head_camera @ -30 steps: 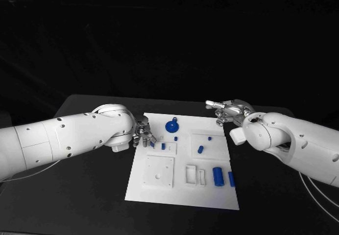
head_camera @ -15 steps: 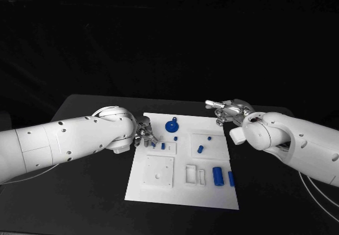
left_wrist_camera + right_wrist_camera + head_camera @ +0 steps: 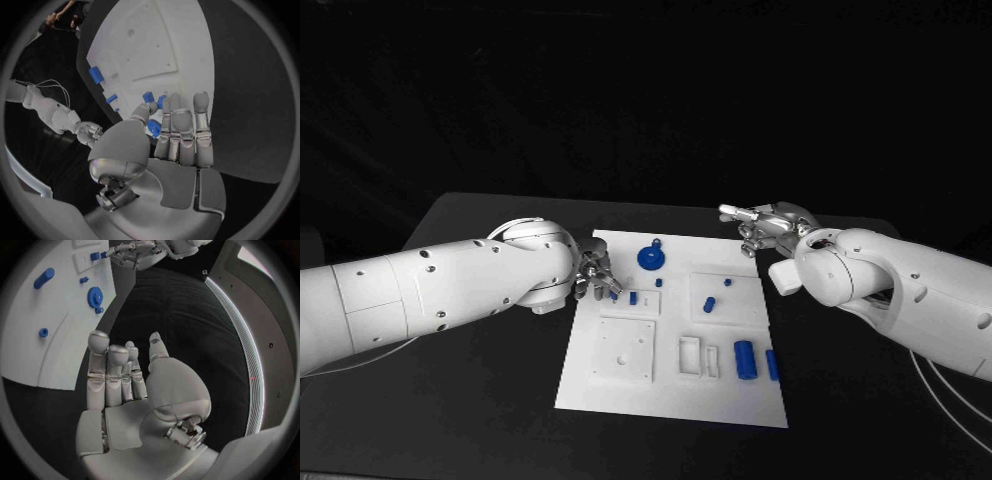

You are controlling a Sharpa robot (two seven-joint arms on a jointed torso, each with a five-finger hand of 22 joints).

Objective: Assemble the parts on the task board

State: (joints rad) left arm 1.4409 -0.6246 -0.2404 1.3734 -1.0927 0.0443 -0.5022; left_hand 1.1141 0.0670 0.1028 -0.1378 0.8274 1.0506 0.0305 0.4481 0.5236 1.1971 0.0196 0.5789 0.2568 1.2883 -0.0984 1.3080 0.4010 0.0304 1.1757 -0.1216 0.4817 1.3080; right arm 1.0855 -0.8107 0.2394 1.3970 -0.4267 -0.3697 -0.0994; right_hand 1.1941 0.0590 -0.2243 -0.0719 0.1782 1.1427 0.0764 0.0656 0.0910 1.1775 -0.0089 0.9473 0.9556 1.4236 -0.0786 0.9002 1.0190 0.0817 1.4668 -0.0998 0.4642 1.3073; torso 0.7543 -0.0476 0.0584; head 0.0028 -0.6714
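Observation:
The white task board [image 3: 672,395] lies mid-table with several blue parts on it: a gear [image 3: 651,259], a peg [image 3: 710,305] and two cylinders [image 3: 746,360] near the right edge. My left hand [image 3: 596,275] reaches over the board's left edge with bent fingers [image 3: 181,125]. A small blue part [image 3: 153,129] shows in the gap between its thumb and fingers; whether it is pinched is unclear. Two more small parts [image 3: 148,96] lie at the fingertips. My right hand [image 3: 764,228] hovers off the board's far right corner, fingers [image 3: 109,372] apart, holding nothing.
Raised white blocks with recesses [image 3: 626,350] and slots [image 3: 692,357] occupy the board's near half. Bare black table [image 3: 473,400] surrounds the board. In the right wrist view the gear [image 3: 95,296] and the left hand [image 3: 131,251] sit beyond my right hand.
The left forearm has shifted slightly toward the board. Its hand stays at the same small part, and the right hand has not moved.

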